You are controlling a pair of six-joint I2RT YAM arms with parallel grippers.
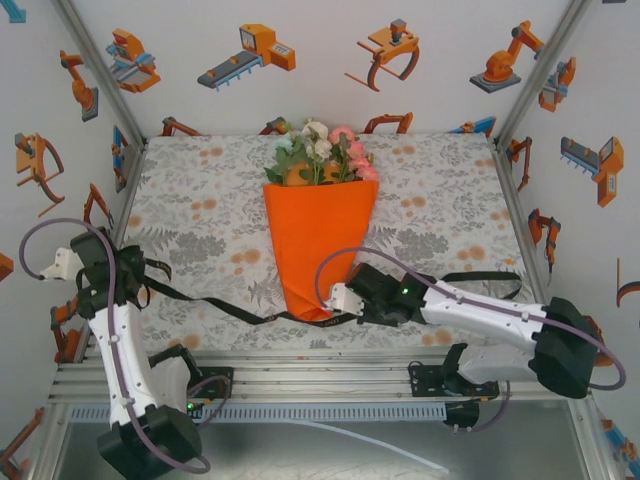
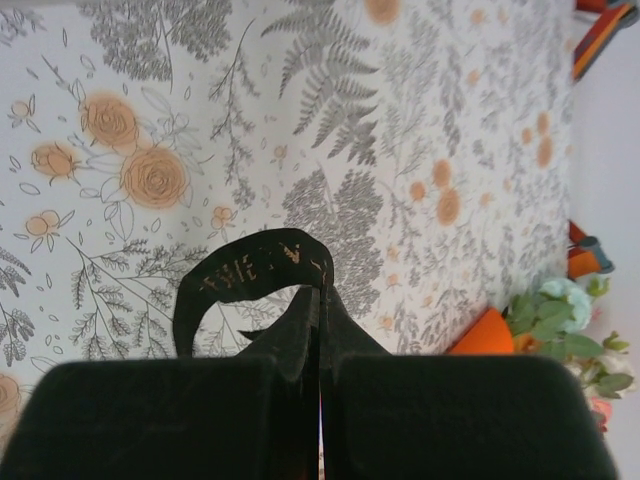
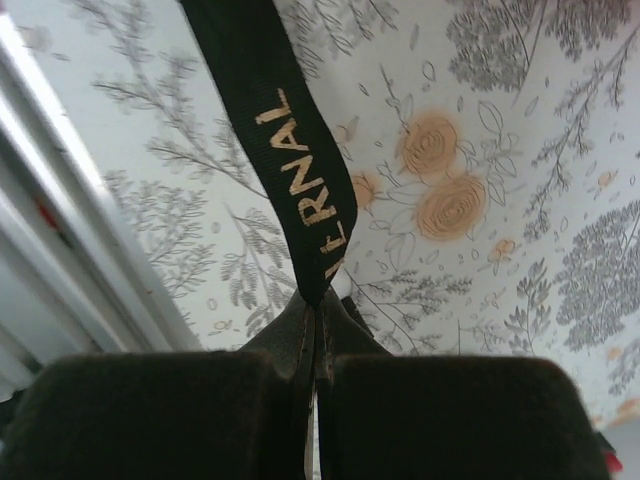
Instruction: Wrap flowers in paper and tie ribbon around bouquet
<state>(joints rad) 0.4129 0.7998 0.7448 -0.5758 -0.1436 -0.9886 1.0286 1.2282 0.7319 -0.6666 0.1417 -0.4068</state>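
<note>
From above: note the bouquet [image 1: 318, 240] flat on the floral tablecloth [image 1: 200, 200], mid-table, wide end away from the arms; orange paper [image 1: 315, 255] already rolled into a cone around the flowers [image 1: 325, 155], with pink, white and green above the rim; black ribbon [image 1: 215, 300] strung across the cloth past the cone's narrow tip, cannot tell whether under or over it; another stretch trailing off to the right; left gripper [image 1: 148, 278] at the left end of it; right gripper [image 1: 332, 300] just beside the tip.

On the left wrist: fingers [image 2: 298, 330] pressed together on a curled loop of ribbon [image 2: 250, 265] with faint gold print; paper rim [image 2: 485, 335] and blooms [image 2: 565, 320] at the right edge, well apart.

On the right wrist: fingers [image 3: 290, 335] likewise together, pinching the ribbon [image 3: 290, 170] flat, gold lettering along the band running up over the cloth; metal rail [image 3: 60, 250] at the left.

Judging the handling: ribbon thin, limp, near weightless, probably slick enough to slide through a loose pinch; best held flat across its width, with slack left for the knot; paper cone light, easily crushed, liable to skid or spring open under a tug; better to draw gently around the narrow stem end, away from the blooms.
</note>
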